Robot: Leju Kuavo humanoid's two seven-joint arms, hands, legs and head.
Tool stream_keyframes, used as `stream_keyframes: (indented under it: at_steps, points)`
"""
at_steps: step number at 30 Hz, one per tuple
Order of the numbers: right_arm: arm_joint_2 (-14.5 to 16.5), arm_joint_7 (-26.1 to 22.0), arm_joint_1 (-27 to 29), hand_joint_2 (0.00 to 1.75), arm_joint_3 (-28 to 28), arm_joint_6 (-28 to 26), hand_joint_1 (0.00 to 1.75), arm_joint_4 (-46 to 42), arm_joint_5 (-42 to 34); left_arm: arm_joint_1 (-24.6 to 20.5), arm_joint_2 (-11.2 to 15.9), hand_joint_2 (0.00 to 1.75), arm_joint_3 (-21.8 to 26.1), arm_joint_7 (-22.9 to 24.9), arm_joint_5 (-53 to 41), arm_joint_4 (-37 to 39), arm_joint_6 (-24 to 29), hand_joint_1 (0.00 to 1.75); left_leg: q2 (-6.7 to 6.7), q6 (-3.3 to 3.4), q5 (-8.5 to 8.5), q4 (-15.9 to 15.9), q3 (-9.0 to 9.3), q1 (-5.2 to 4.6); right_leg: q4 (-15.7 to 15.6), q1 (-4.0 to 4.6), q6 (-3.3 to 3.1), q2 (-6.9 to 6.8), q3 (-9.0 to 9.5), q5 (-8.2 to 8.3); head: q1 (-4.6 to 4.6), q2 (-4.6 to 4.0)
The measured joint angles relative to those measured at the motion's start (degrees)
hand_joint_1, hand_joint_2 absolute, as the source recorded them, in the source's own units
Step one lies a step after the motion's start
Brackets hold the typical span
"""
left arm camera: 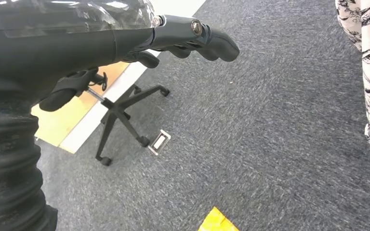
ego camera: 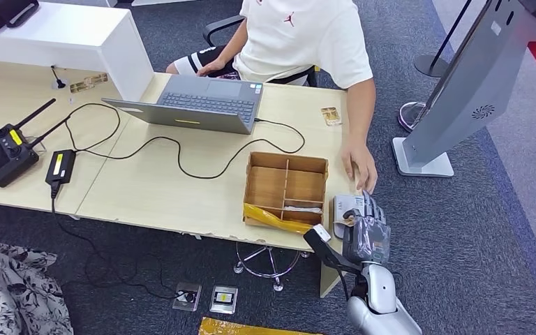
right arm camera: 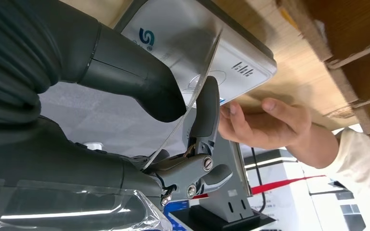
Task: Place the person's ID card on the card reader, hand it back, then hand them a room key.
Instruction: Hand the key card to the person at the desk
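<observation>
My right hand (ego camera: 366, 227) hovers over the white card reader (ego camera: 344, 206) at the table's front right corner. In the right wrist view the thumb (right arm camera: 139, 82) and a dark finger (right arm camera: 206, 103) pinch the thin ID card (right arm camera: 198, 82), seen nearly edge-on just above the reader's face (right arm camera: 188, 38). The person's hand (ego camera: 360, 167) lies on the table just beyond the reader, and its fingers (right arm camera: 265, 122) are close to my fingertips. My left hand (left arm camera: 139, 53) hangs beside my body over the carpet, fingers loosely apart and holding nothing.
A partitioned cardboard box (ego camera: 286, 185) stands left of the reader, with a yellow packet (ego camera: 276, 218) and pale cards inside. A small gold card (ego camera: 331, 115) lies near the laptop (ego camera: 202, 103). Cables cross the table. A grey kiosk stand (ego camera: 453, 105) rises at the right.
</observation>
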Motion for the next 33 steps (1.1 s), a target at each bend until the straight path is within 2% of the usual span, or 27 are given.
stream_keyframes:
  at_steps: [6, 10, 14, 20, 23, 26, 29, 31, 33]
  points:
    - [0.7, -1.0, 0.0, 1.75, -1.2, 0.0, 1.75, 0.0, 1.2, 0.0, -0.3, 1.75, 1.3, 0.0, -1.3, 0.0, 0.0, 0.00, 0.00, 0.00, 0.00, 0.0, 0.00, 0.00, 0.0, 0.00, 0.00, 0.00, 0.00, 0.00, 0.01, 0.00]
    - [1.4, -5.4, 0.6, 1.75, -3.2, -0.1, 1.75, -2.4, 2.1, 0.0, -0.5, 1.75, 2.6, -0.5, -2.6, 0.0, 0.0, 0.00, 0.00, 0.00, 0.00, 0.0, -0.01, 0.00, 0.0, 0.00, 0.00, 0.00, 0.00, 0.00, 0.01, 0.00]
    - [2.4, -10.9, 0.9, 1.75, -6.2, -0.1, 1.75, -10.1, 2.7, 0.0, -0.6, 1.75, 4.0, -1.2, -4.2, 0.0, 0.0, 0.00, 0.02, -0.02, 0.02, 0.0, 0.02, 0.00, 0.0, 0.00, 0.00, -0.01, 0.02, 0.01, -0.01, 0.00]
    - [4.2, -13.3, 0.4, 1.75, -9.8, -0.2, 1.75, -26.1, 7.2, -0.1, -0.6, 1.75, 6.1, -3.9, -5.6, 0.1, 0.0, 0.00, 0.01, -0.04, 0.06, 0.0, 0.03, 0.00, 0.0, 0.00, -0.02, -0.01, 0.05, 0.08, -0.01, 0.00]
    - [4.6, -9.2, -2.1, 1.75, -10.1, -0.1, 1.75, -36.1, 11.3, -0.1, -0.5, 1.75, 7.0, -5.6, -6.3, 0.1, 0.0, 0.00, 0.00, -0.05, 0.08, 0.0, 0.04, 0.00, 0.0, 0.00, -0.02, -0.01, 0.08, 0.08, -0.01, 0.00]
    - [4.2, -1.2, -6.4, 1.75, -8.3, 2.2, 1.75, -40.3, 14.9, -0.1, -0.5, 1.75, 7.6, -6.4, -7.9, 0.1, 0.0, 0.00, 0.05, -0.06, 0.10, 0.0, 0.03, 0.00, 0.0, 0.00, -0.06, 0.02, 0.08, 0.13, 0.02, 0.00]
    - [3.8, 4.9, -12.1, 1.75, -4.2, 10.3, 1.75, -40.2, 19.6, -0.3, -0.5, 1.75, 8.5, -8.2, -8.8, 0.1, 0.0, 0.00, 0.11, -0.07, 0.15, 0.0, 0.00, 0.00, 0.0, 0.00, -0.09, 0.03, 0.05, 0.20, 0.01, 0.00]
    - [3.9, 6.6, -16.5, 1.75, -0.7, 16.3, 1.75, -37.9, 22.4, -0.6, -0.6, 1.75, 9.3, -9.8, -8.9, 0.0, 0.0, 0.00, 0.06, -0.11, 0.22, 0.0, -0.04, 0.02, 0.0, 0.01, -0.10, 0.00, 0.04, 0.21, -0.01, 0.00]
    - [4.5, 7.4, -20.1, 1.75, 2.2, 19.1, 1.75, -33.2, 22.7, -0.8, -0.8, 1.75, 10.2, -11.1, -9.0, -0.2, 0.0, 0.00, -0.11, -0.14, 0.30, 0.0, -0.06, 0.06, 0.0, 0.04, -0.11, -0.16, 0.06, 0.21, -0.01, 0.00]
